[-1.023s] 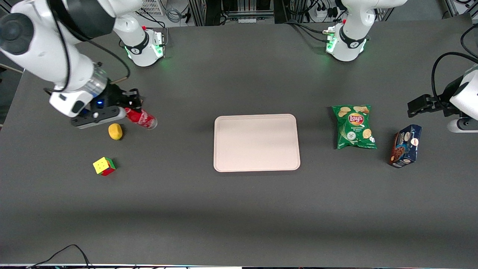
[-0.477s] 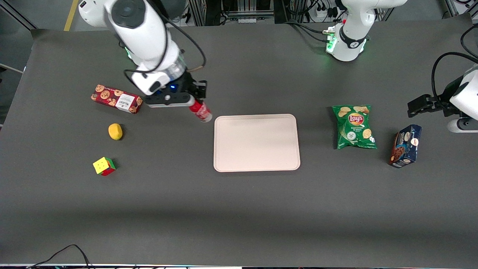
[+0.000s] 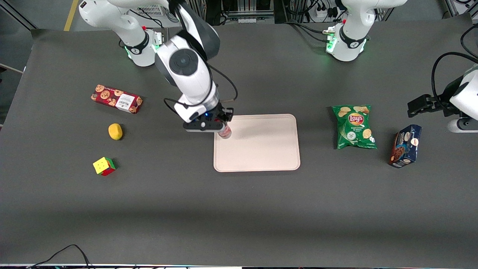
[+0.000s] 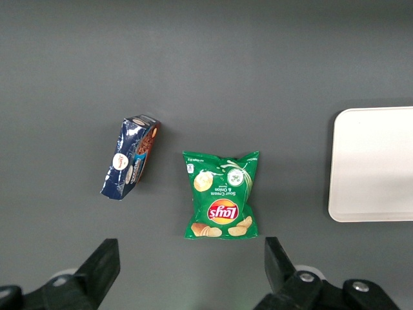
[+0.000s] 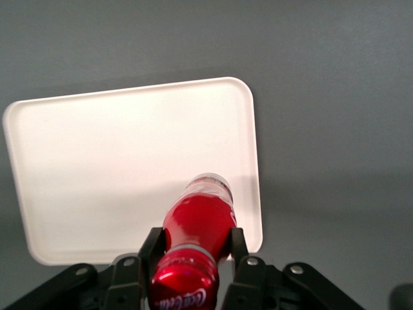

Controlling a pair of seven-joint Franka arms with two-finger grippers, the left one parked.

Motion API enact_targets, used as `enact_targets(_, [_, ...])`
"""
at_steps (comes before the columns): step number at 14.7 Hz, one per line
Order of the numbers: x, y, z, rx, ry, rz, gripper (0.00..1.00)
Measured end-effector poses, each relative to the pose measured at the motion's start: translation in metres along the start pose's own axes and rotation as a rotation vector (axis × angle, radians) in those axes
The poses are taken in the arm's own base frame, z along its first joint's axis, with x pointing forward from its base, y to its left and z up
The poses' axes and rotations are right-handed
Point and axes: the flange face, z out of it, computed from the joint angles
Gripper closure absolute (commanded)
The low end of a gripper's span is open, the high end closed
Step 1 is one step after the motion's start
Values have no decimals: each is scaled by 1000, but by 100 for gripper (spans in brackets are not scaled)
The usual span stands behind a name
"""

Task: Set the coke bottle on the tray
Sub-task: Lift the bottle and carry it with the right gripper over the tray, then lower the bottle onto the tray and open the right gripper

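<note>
While the gripper (image 3: 224,125) hangs over the tray (image 3: 261,149) at the edge toward the working arm's end of the table, its two fingers (image 5: 151,248) are pressed against the neck of the coke bottle (image 5: 197,236), just under the red cap. In the wrist view the bottle hangs cap-up from the jaws, its clear base pointing down toward the pale surface; whether that base touches the tray cannot be told. From the front view only the lower part of the bottle (image 3: 224,131) shows beneath the black fingers, over the tray corner that lies farther from the camera.

Toward the working arm's end of the dark table (image 3: 239,209) lie three things well apart from the tray: a red cookie box (image 3: 116,98) lying flat, a yellow lemon-like object (image 3: 115,131) nearer to the camera than the box, and a coloured puzzle cube (image 3: 104,166) nearer still.

Toward the parked arm's end, a green bag of chips (image 3: 354,127) lies flat near the tray, and a dark blue box (image 3: 405,145) lies tilted beside the bag. The left wrist view shows the same bag (image 4: 221,194) and blue box (image 4: 130,157) close together but apart, with the tray edge (image 4: 335,168) at one side.
</note>
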Motion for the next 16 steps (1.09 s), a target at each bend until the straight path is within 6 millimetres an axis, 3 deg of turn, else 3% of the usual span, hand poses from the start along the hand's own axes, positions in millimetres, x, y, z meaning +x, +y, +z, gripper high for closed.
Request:
enact_targets(3, [6,0,41,-30,-10,0,100])
enact_targets(11, [15,4,86,-53,-2,0,99])
enact_targets(12, [16,3,88,-53,-1,0,77])
enact_targets(13, [16,3,89,-53,0,0,42])
enact_targets(14, [16,3,89,-52,0,0,0])
enact_targets(16, [17,4,90,-53,0,1,0])
